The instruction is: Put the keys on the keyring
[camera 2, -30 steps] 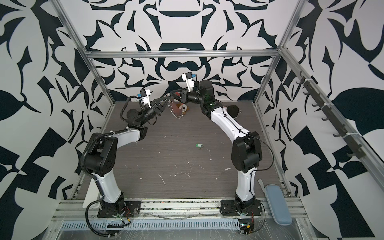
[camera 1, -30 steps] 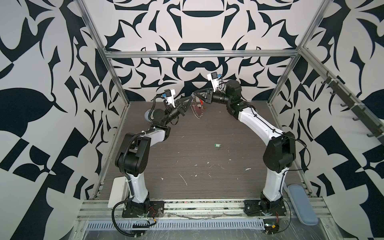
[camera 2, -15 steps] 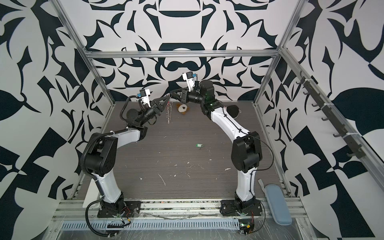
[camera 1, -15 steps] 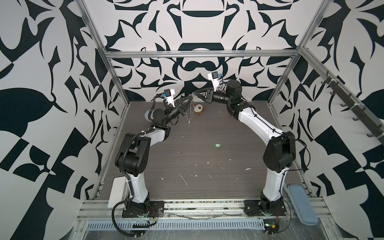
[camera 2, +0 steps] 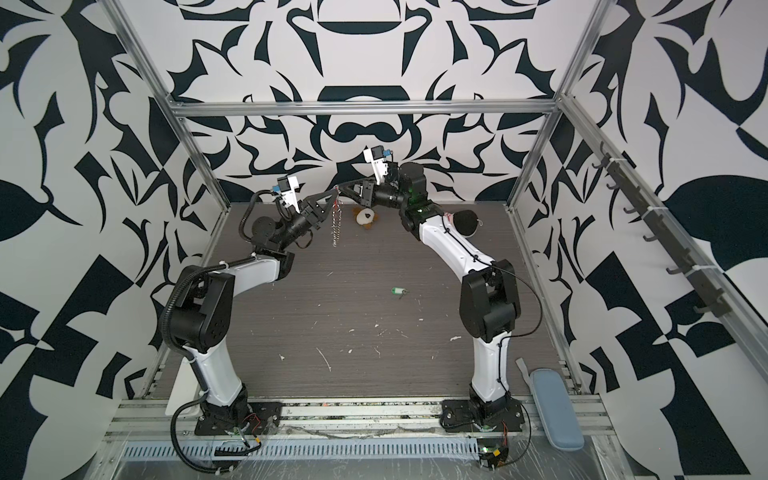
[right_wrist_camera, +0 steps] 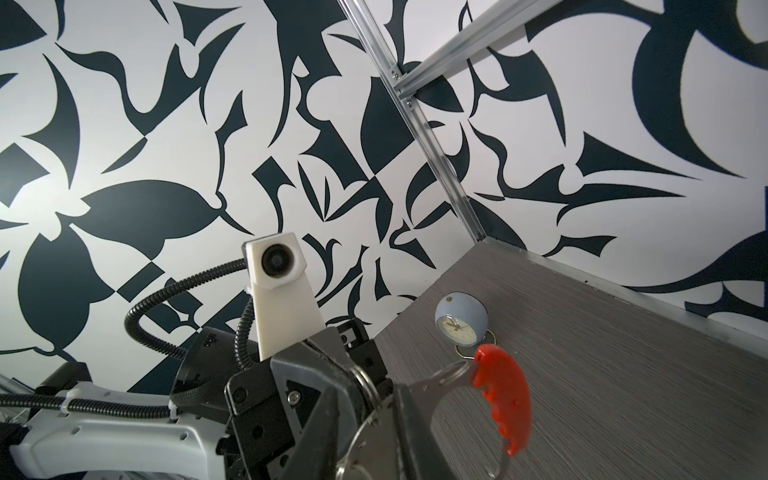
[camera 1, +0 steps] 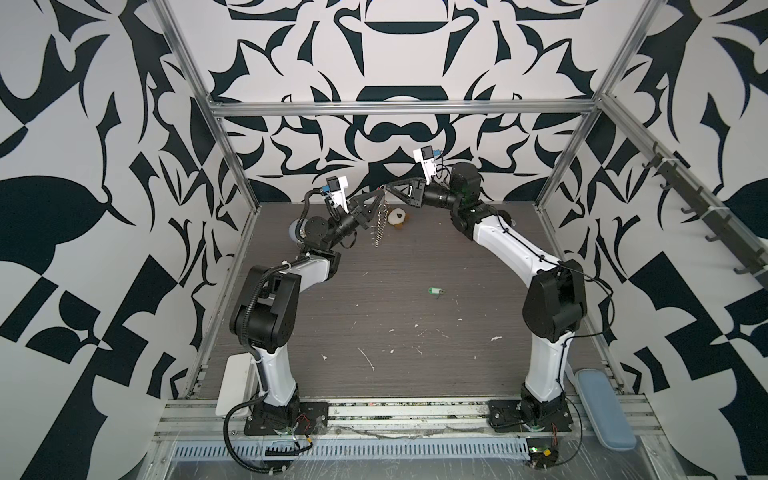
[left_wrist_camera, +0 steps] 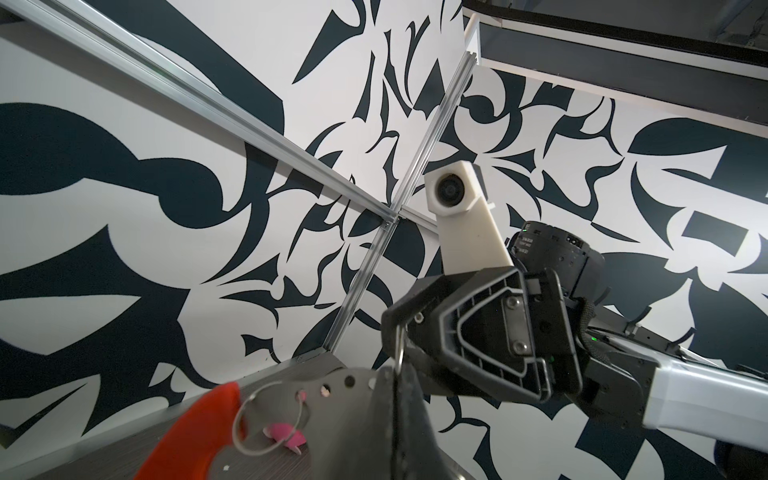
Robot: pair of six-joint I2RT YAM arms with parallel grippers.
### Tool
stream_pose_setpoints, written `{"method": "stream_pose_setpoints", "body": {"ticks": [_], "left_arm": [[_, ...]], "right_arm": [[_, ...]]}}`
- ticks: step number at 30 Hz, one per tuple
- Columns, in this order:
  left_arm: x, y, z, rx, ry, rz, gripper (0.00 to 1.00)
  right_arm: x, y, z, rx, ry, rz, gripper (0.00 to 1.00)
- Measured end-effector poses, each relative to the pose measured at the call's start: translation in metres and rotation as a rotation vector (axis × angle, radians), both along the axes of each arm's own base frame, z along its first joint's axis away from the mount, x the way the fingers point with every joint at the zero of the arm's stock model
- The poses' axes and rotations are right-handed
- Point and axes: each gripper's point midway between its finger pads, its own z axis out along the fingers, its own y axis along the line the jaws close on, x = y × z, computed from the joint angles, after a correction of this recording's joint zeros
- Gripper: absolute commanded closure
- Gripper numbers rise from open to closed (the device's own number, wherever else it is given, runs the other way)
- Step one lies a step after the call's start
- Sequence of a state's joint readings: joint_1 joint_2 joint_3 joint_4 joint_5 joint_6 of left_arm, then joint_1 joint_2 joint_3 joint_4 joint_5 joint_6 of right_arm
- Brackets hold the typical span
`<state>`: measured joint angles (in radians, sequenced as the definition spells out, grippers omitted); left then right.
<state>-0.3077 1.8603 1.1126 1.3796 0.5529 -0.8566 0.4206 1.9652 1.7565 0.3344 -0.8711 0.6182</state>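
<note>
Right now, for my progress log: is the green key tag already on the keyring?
No, the green key tag lies loose on the table, well apart from the keyring hanging near the back.

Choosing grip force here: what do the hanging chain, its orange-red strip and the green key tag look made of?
Chain: bare metal, probably steel; silvery rings glint.
Orange-red strip: moulded plastic, it seems; uniform colour, smooth semi-matt face with bumps.
Green key tag: likely plastic; flat bright colour, too small to be sure.

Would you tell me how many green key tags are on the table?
1. The green key tag lies on the table, right of centre in both top views; others may be hidden.
</note>
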Motion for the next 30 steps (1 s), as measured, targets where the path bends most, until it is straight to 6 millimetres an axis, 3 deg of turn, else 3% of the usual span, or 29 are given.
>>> {"method": "stream_pose_setpoints", "body": {"ticks": [6,17,22,30], "left_arm": [[0.0002,0.0003,-0.0001,-0.003,0.006,-0.003,1.00],[0.0002,0.0004,0.0007,-0.007,0.010,-0.006,1.00],[-0.0010,0.0005,0.0021,-0.010,0.005,-0.011,1.00],[-0.0014,0.0021,0.0065,-0.019,0.002,-0.016,1.00]], "right_arm": [[0.0032,0.0031,-0.0109,-0.002,0.033,0.010,0.79],[-0.0022,0.0079,-0.0049,0.014,0.013,0.031,0.81],[-0.0033,0.0094,-0.0036,0.019,0.016,0.033,0.95],[-0.0035,0.0093,-0.0038,0.015,0.004,0.035,1.00]]}}
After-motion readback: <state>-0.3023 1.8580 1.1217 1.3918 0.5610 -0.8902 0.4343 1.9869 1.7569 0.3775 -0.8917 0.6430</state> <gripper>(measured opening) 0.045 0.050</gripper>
